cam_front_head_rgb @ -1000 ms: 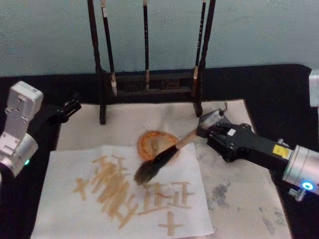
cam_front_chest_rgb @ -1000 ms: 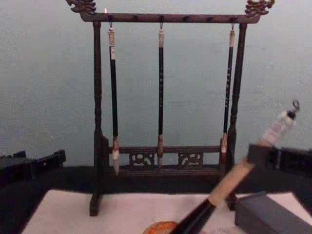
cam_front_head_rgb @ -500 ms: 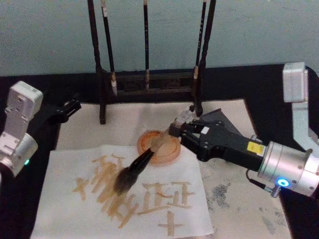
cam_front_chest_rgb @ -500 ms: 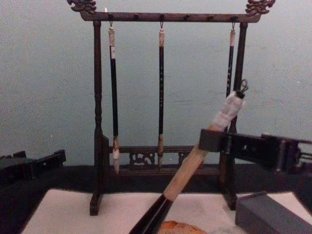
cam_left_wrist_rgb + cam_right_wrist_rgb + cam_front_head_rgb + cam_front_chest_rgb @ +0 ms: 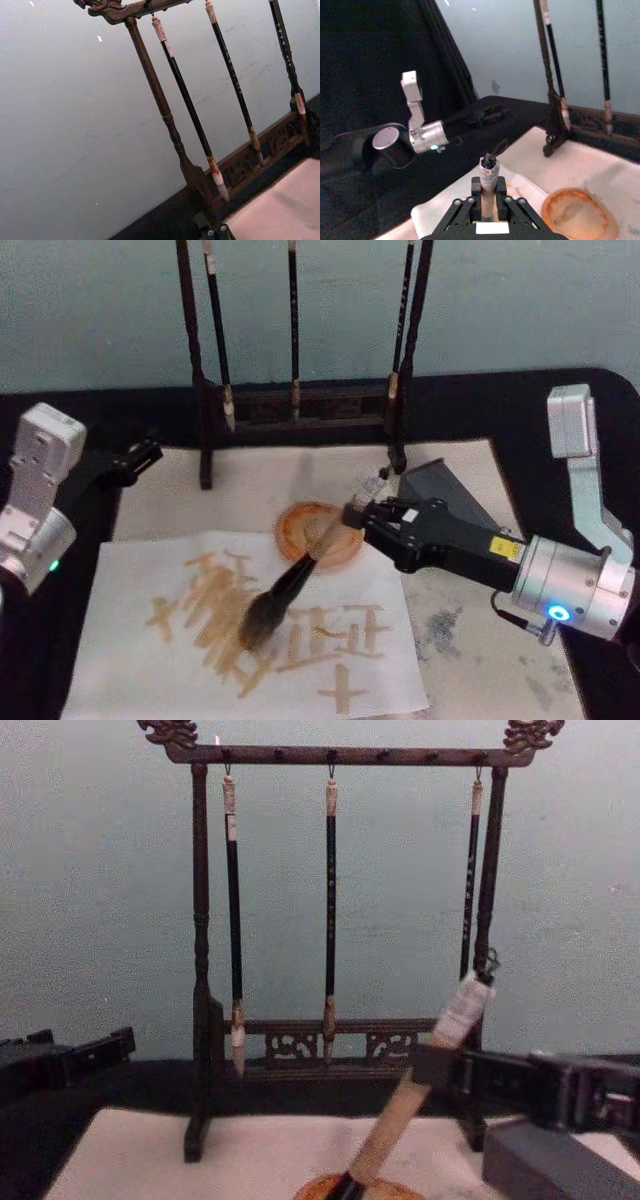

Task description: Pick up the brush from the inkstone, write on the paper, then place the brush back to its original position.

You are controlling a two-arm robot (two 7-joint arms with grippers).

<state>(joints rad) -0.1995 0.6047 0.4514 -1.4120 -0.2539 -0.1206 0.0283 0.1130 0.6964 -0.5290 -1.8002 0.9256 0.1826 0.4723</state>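
The brush (image 5: 300, 575) slants down from upper right to lower left, its bushy grey-brown head pressed on the paper (image 5: 130, 670) among the tan strokes near the sheet's middle. Its pale handle rises back over the inkstone (image 5: 290, 525), and the whitish end cap points toward the stand.

The right gripper (image 5: 355, 512) is clamped narrowly around the upper handle, just below the cap. The right wrist view shows a finger on each side of the shaft.

A second ago the bristles hovered at the dish's near edge. Since then they have swung left and forward onto the paper. In the chest view the end cap has dropped lower than it was half a second ago. This suggests the brush has been lowered into a stroke, so writing is under way and the return to the inkstone is still to come.

The inkstone is a shallow round orange-brown dish at the paper's far edge. It holds only a pale wet-looking patch, and whether liquid remains cannot be told.

A stained cream mat (image 5: 470, 640) lies under the paper. Behind it, a dark wooden brush stand (image 5: 300, 405) carries three thin black-handled brushes (image 5: 330, 900) hanging upright.

The left gripper (image 5: 140, 455) is parked at the mat's far left corner, well apart from the paper. It is open.
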